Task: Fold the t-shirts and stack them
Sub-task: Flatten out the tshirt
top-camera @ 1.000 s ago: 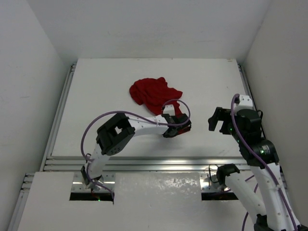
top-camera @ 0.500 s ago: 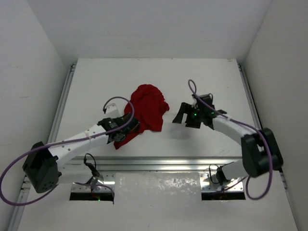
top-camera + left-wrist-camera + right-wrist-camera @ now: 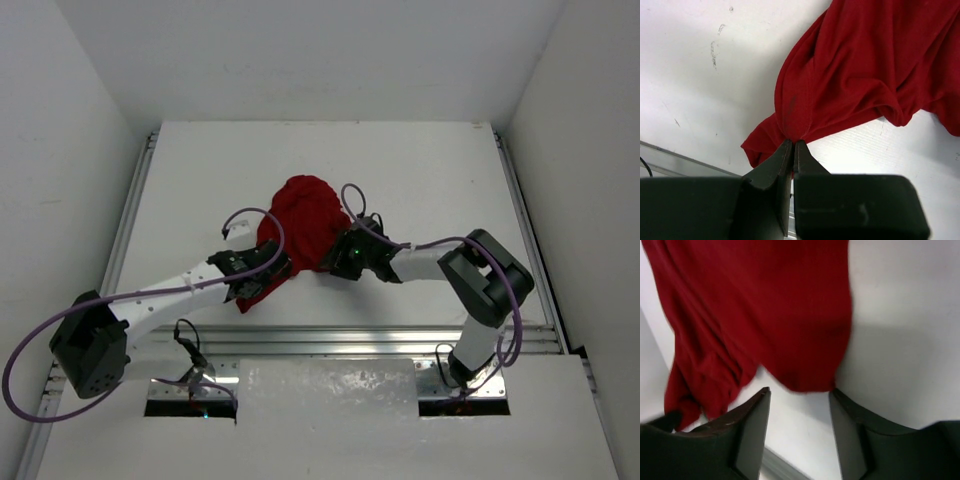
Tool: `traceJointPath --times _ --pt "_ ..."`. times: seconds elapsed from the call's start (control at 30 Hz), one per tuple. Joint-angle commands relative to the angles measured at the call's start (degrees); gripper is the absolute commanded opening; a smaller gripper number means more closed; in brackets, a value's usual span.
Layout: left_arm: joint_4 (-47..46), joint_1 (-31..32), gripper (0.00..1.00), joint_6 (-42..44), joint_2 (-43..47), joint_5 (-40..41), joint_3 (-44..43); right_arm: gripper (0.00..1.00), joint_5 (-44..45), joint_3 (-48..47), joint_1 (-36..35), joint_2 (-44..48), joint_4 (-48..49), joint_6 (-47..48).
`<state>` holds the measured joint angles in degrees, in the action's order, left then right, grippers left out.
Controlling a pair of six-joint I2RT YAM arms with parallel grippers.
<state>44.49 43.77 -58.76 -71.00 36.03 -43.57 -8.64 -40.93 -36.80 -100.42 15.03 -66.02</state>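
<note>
**Top external view.** The t-shirt (image 3: 305,220) lies crumpled on the table (image 3: 430,170), between my 2 grippers. My left gripper (image 3: 262,272) is at its near-left edge. My right gripper (image 3: 345,258) is at its near-right edge.

**Left wrist view.** My left gripper (image 3: 792,146) is clamped on a small pinch of fabric at a seamed edge. The rest of the t-shirt (image 3: 865,70) spreads ahead and to the right of the fingertips in loose folds.

**Right wrist view.** My right gripper (image 3: 797,396) has its jaws apart with nothing clamped. A rounded edge of the t-shirt (image 3: 765,305) hangs just ahead of the gap.

**Handling.** I judge the garment light, limp and not fragile. It will sag and bunch from any single hold. Take it at an edge or seam, at 2 separated points, never in the bunched middle.
</note>
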Motion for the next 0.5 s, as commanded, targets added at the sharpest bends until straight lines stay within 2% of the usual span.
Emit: traceJointPath --times 0.0,0.07,0.13,0.17,0.2,0.27,0.33,0.4,0.43,0.47 --pt "-1.51 -0.35 0.0 1.1 1.92 0.36 0.24 0.51 8.29 -0.91 -1.0 -2.58 1.68 -3.59" --pt "-1.42 -0.44 0.0 1.37 2.36 0.44 0.24 0.47 10.4 -2.3 -1.0 -3.63 -0.07 -3.07" --pt "-1.25 -0.35 0.0 1.54 2.71 0.88 0.24 0.37 10.75 -3.63 -1.08 -4.52 -1.75 -2.01" --pt "-0.81 -0.44 0.0 1.46 2.89 1.32 -0.02 0.18 11.36 -4.07 -1.17 -4.61 -2.45 -1.66" --pt "-0.55 -0.44 0.0 1.63 3.15 1.58 -0.28 0.03 11.98 -4.07 -1.17 -4.35 -2.98 -1.22" --pt "0.16 -0.53 0.0 1.63 3.5 3.16 -1.51 0.0 14.35 -2.93 -1.61 -2.51 -4.21 -0.08" --pt "2.61 -1.05 0.0 2.07 3.68 4.48 -3.7 0.0 16.89 -1.79 -2.57 3.98 -6.66 2.55" --pt "7.0 -2.28 0.0 2.86 3.24 7.11 -10.71 0.0 21.29 -2.4 -2.84 14.43 -11.93 7.82" --pt "11.8 -3.24 0.0 3.04 2.98 9.91 -18.23 0.0 24.52 -3.1 -2.84 18.21 -17.69 9.58" --pt "14.54 -3.51 0.0 3.04 2.8 11.59 -22.48 0.0 26.55 -4.24 -2.84 26.07 -20.88 13.16"
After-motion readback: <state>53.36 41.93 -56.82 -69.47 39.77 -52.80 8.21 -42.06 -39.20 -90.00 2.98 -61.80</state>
